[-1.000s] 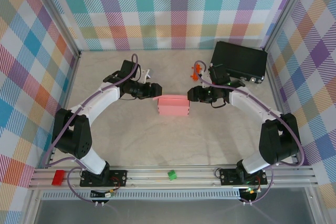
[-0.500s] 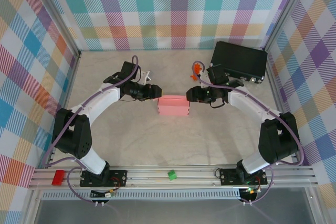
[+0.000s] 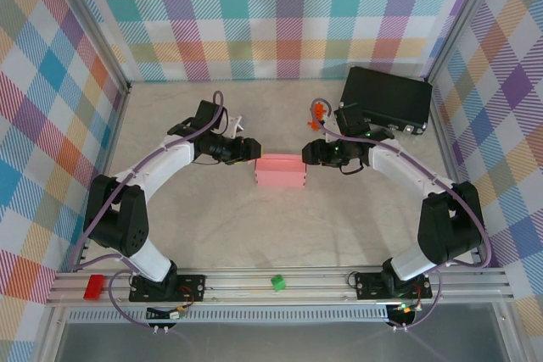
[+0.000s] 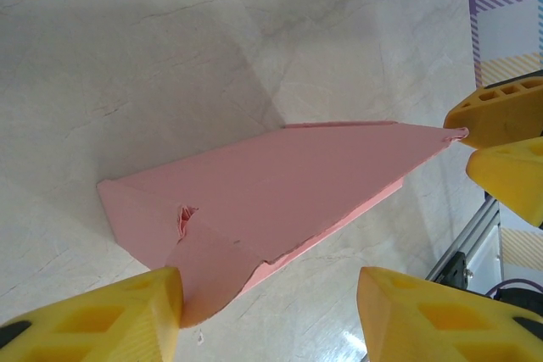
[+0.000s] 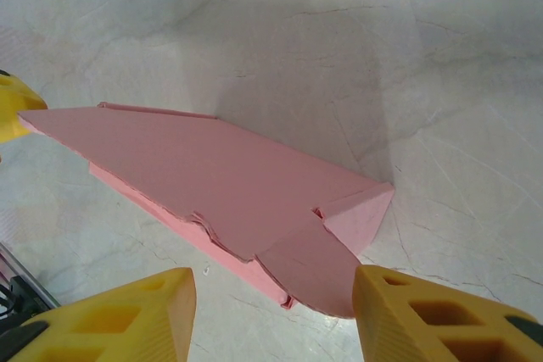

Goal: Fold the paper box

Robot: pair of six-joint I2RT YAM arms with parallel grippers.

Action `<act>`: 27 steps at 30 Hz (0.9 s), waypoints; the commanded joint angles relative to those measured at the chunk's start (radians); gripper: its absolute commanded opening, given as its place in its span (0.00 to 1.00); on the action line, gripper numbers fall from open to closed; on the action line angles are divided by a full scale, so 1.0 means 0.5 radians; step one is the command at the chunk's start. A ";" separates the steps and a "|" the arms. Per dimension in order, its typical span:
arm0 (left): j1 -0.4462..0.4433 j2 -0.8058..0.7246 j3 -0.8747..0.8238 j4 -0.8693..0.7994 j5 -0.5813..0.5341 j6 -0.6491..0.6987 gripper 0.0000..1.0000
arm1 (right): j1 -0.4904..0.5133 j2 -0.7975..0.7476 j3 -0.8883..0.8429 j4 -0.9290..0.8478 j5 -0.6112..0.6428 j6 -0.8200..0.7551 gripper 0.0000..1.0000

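1. The paper box point(image 3: 280, 172) is seen only partly folded, salmon-pink, standing on the table point(image 3: 212, 226) with its lid panel and end flaps still sticking out. It is in the same spot as a second earlier, and no change in its shape can be made out from above.
2. Compared with the earlier picture, the left gripper point(image 3: 253, 149) is found shifted very slightly at the box's left end. The right gripper point(image 3: 309, 153) is seen unmoved at the box's right end.
3. The left gripper's jaws are held partly apart. In its wrist view, one yellow finger point(image 4: 102, 315) is touched by the box's rounded end flap point(image 4: 208, 273). The other finger is kept clear of the card, so no hold is taken.
4. The right gripper's jaws are likewise held partly apart. The opposite end flap point(image 5: 310, 269) is seen between its fingers point(image 5: 441, 315), close to one of them but not clamped. Whether they touch cannot be told.
5. A black case point(image 3: 386, 97) is set beyond the box to its right, well apart from it, with the right arm passing between the two.
6. A small orange part point(image 3: 318, 111) is seen beyond the box's right end, near the right wrist.
7. A red block point(image 3: 93, 286) and a green piece point(image 3: 277, 282) are found on the rail well nearer than the box, the block far to its left.
8. Each end of the box is faced by a gripper.
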 commanded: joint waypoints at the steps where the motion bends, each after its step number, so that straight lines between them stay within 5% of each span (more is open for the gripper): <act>1: 0.011 -0.004 -0.029 -0.023 0.032 -0.022 0.56 | 0.013 0.011 0.065 -0.070 -0.057 -0.004 0.52; 27: -0.013 0.021 -0.037 0.051 0.107 -0.081 0.44 | 0.055 0.108 0.156 -0.067 -0.173 0.061 0.53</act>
